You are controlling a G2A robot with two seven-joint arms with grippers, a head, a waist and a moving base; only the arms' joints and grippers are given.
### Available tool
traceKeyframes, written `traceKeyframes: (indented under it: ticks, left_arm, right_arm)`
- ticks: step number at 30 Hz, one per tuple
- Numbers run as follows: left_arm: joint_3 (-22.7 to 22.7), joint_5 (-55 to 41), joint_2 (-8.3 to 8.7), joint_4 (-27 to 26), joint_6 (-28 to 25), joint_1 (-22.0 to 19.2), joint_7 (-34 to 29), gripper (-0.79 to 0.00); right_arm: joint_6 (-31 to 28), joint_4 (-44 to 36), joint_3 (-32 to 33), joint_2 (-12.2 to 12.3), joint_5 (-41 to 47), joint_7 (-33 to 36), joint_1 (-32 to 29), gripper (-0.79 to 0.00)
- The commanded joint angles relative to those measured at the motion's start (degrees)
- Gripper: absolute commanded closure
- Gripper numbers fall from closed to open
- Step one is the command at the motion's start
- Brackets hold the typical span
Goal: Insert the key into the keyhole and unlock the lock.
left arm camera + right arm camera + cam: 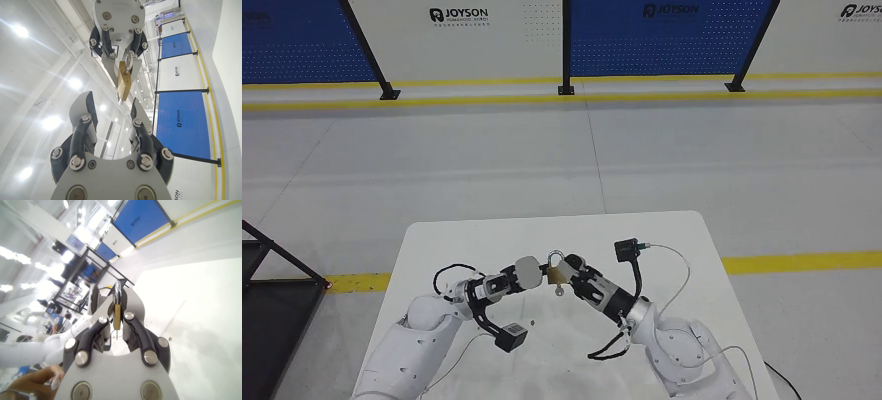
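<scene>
A brass padlock (pixel 556 273) hangs above the white table (pixel 662 240), with my right gripper (pixel 569 271) shut on its body. In the left wrist view the padlock (pixel 124 85) sits between the right gripper's (pixel 124 76) fingers. A silver key (pixel 129 62) sticks out of the end toward the table's near edge. The shackle (pixel 119 99) points toward the table's far edge; my left gripper (pixel 112 96) is open, its fingertips just short of the lock. In the right wrist view the shackle (pixel 117 291) rises past the fingertips. The key's edge (pixel 117 335) shows below the brass body (pixel 116 317).
Both arms meet over the table's near middle. A black camera module (pixel 628 249) with a looping cable stands right of the grippers, another (pixel 510 337) near the left arm. A black rack (pixel 272 290) stands off the table's left side.
</scene>
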Motion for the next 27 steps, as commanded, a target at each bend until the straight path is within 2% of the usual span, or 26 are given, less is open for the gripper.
traceKeyframes:
  ticks: [1,6,8,12,13,14,16,18,21,22,23,25,26,27]
  left_arm:
    - [0.5,0.1,0.05,0.2,0.2,-0.2,-0.2,-0.391]
    - [1.6,0.2,0.22,0.8,0.7,-0.9,-0.7,-0.372]
    - [2.0,0.3,0.28,1.2,0.9,-1.3,-0.9,-0.286]
    - [2.5,-0.2,0.41,1.7,1.3,-1.8,-1.3,-0.228]
    - [2.6,-0.3,0.46,1.9,1.4,-1.9,-1.4,-0.191]
    - [2.7,-0.4,0.50,2.0,1.4,-2.0,-1.4,-0.102]
    - [2.9,-0.5,0.59,2.2,1.5,-2.1,-1.5,-0.046]
    - [3.1,-0.7,0.67,2.4,1.6,-2.3,-1.6,0.000]
    - [3.3,-0.9,0.81,2.5,1.7,-2.5,-1.7,0.000]
    - [3.4,-1.0,0.85,2.5,1.7,-2.5,-1.7,0.000]
    - [3.4,-1.0,0.89,2.6,1.8,-2.6,-1.8,0.000]
    - [3.6,-1.1,0.97,2.6,1.8,-2.7,-1.8,0.000]
    - [3.6,-1.1,1.01,2.6,1.9,-2.7,-1.9,0.000]
    - [3.7,-1.2,1.05,2.6,1.9,-2.7,-1.9,0.000]
  right_arm:
    - [0.3,0.3,-0.4,0.0,0.1,-0.3,0.4,0.000]
    - [0.7,0.7,-1.2,0.1,0.8,-0.5,1.3,0.000]
    - [0.7,0.9,-1.4,0.1,0.8,-0.7,1.4,0.000]
    - [0.8,1.1,-1.6,0.2,1.0,-0.9,1.7,0.000]
    - [1.0,1.2,-1.7,0.3,0.9,-0.9,1.8,0.000]
    - [1.0,1.2,-1.7,0.3,0.9,-0.9,1.9,0.000]
    - [1.1,1.2,-1.8,0.4,1.0,-1.0,2.0,0.000]
    - [1.1,1.2,-1.9,0.5,1.0,-1.2,2.1,0.000]
    - [1.2,1.1,-2.0,0.6,0.6,-1.7,2.1,0.000]
    - [1.3,1.1,-2.1,0.6,0.4,-1.9,2.0,-0.055]
    - [1.3,1.1,-2.2,0.6,0.3,-2.1,2.0,-0.231]
    - [1.4,1.1,-2.3,0.7,0.1,-2.3,1.9,-0.240]
    - [1.4,1.0,-2.3,0.7,0.0,-2.5,1.9,-0.314]
    - [1.4,1.0,-2.3,0.8,0.1,-2.9,1.8,-0.440]
